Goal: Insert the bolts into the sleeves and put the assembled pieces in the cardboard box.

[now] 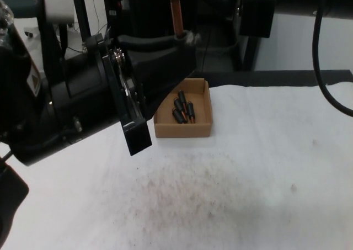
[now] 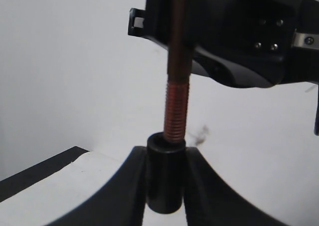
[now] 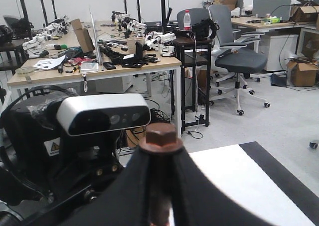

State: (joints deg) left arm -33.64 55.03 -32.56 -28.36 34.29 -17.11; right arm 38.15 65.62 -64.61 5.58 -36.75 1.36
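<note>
My left gripper [image 2: 166, 191] is shut on a black sleeve [image 2: 166, 178], held upright between its two dark fingers. A copper bolt [image 2: 177, 106] hangs straight above it, its threaded tip just inside the sleeve's mouth. My right gripper [image 3: 160, 171] is shut on that bolt, whose hex head [image 3: 160, 135] stands above the fingers. The same gripper's black body [image 2: 234, 31] looms over the sleeve. In the high view the bolt [image 1: 176, 12] rises above the joined black arms. The cardboard box [image 1: 202, 127] sits on the white cloth with several assembled pieces [image 1: 182, 109] inside.
White cloth [image 1: 248, 173] covers the bench, with a reddish smudge at its middle. A black strip [image 1: 287, 76] edges the far side. One arm's bulk [image 1: 66, 106] takes up the left of the high view. A black cable [image 1: 322, 68] hangs at the right.
</note>
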